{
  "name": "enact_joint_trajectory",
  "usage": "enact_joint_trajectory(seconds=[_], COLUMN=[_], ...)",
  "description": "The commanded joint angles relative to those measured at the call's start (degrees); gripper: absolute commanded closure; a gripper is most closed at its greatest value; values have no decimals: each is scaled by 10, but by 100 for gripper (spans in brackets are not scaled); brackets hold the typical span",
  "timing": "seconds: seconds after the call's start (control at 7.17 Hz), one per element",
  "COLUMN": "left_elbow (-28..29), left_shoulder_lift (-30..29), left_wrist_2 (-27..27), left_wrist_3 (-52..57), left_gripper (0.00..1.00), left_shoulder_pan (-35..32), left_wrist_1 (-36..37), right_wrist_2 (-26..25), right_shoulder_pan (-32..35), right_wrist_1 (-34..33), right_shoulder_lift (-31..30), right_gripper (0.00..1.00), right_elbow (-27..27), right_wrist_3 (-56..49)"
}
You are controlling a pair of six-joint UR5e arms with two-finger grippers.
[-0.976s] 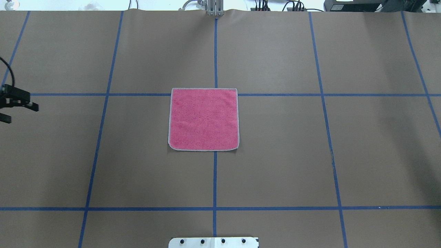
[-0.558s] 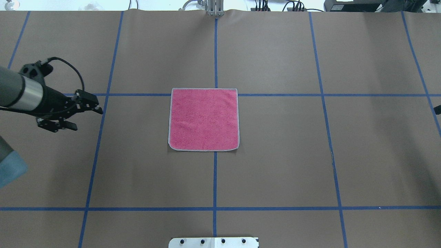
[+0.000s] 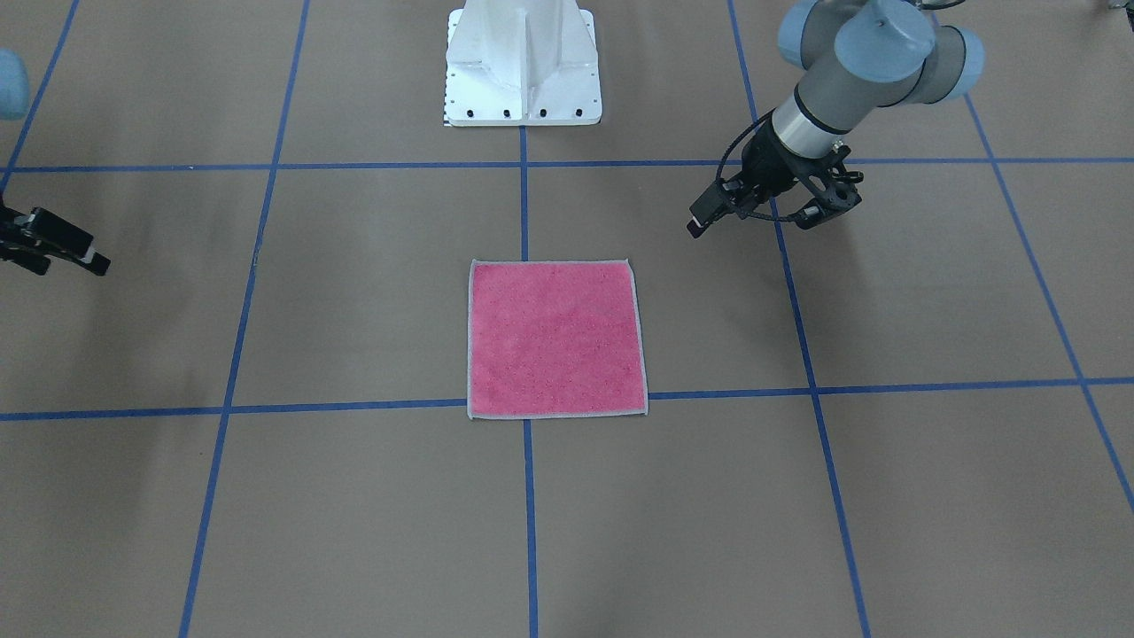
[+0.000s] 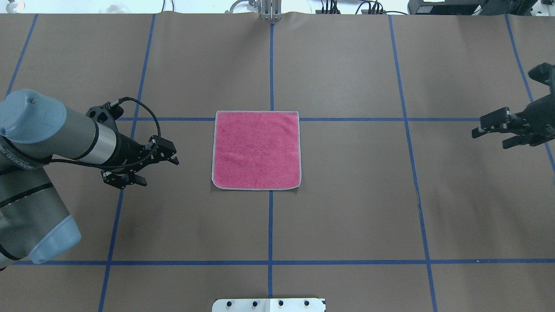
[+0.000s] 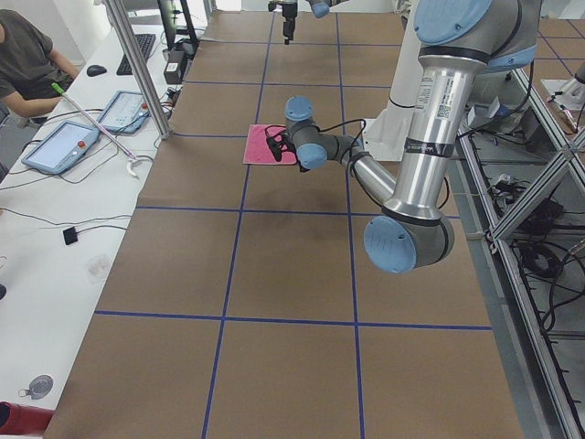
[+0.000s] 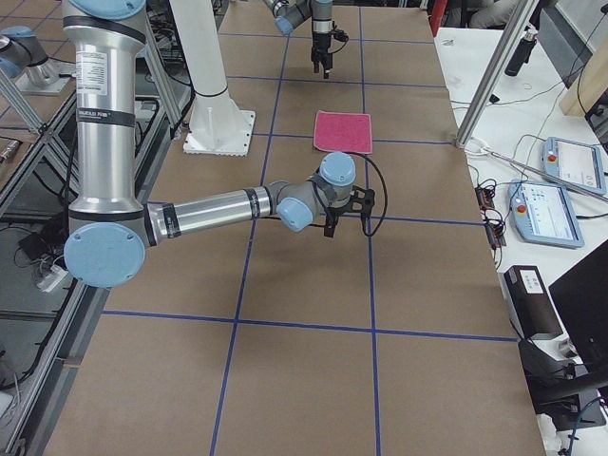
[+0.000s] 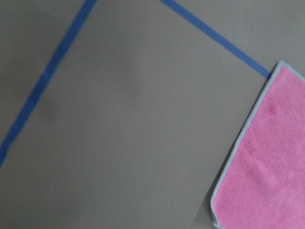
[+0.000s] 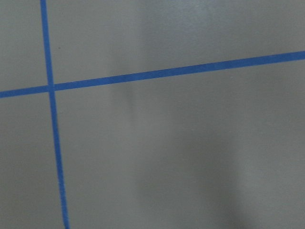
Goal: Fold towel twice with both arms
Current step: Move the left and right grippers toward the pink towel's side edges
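The towel [image 4: 256, 150] lies flat at the table's centre, pink face up, with its light grey border all around; it also shows in the front view [image 3: 555, 338]. My left gripper [image 4: 161, 173] is open and empty, hanging above the table a short way left of the towel's left edge. The left wrist view shows that near corner of the towel [image 7: 267, 167]. My right gripper [image 4: 492, 138] is open and empty, far to the right of the towel near the table's right edge. The right wrist view shows only bare table and tape.
Blue tape lines [image 4: 271, 65] grid the brown table cover. The white pedestal base [image 3: 523, 62] stands at the robot's side of the table. A metal post [image 4: 271, 11] stands at the far edge. An operator [image 5: 27, 55] and tablets [image 6: 575, 161] are beyond it.
My left arm has swung in from the left edge to a spot close to the towel's left side. My right gripper has come into view from the right edge. The towel has not moved.
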Motion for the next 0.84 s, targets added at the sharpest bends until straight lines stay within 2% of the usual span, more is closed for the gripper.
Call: enact_joint_trajectory(seconds=[0.0, 0.28, 0.42, 0.56, 0.7], left_elbow=[9, 21, 27, 28, 29], left_shoulder_lift=[-16, -21, -27, -29, -30], left_wrist_2=[19, 21, 21, 21, 21], left_wrist_3=[-3, -3, -3, -3, -3], left_gripper=[0, 0, 0, 0, 0], left_shoulder_pan=[4, 5, 5, 4, 5], left_wrist_1=[4, 4, 4, 4, 4], right_wrist_2=[-92, -167, -236, -288, -292], right_shoulder_pan=[-128, -229, -288, -313, -329], right_wrist_1=[47, 41, 37, -14, -106], right_shoulder_lift=[67, 116, 143, 175, 245], right_gripper=[0, 1, 2, 3, 8], right_elbow=[7, 24, 22, 21, 10], right_wrist_3=[168, 325, 344, 345, 413])
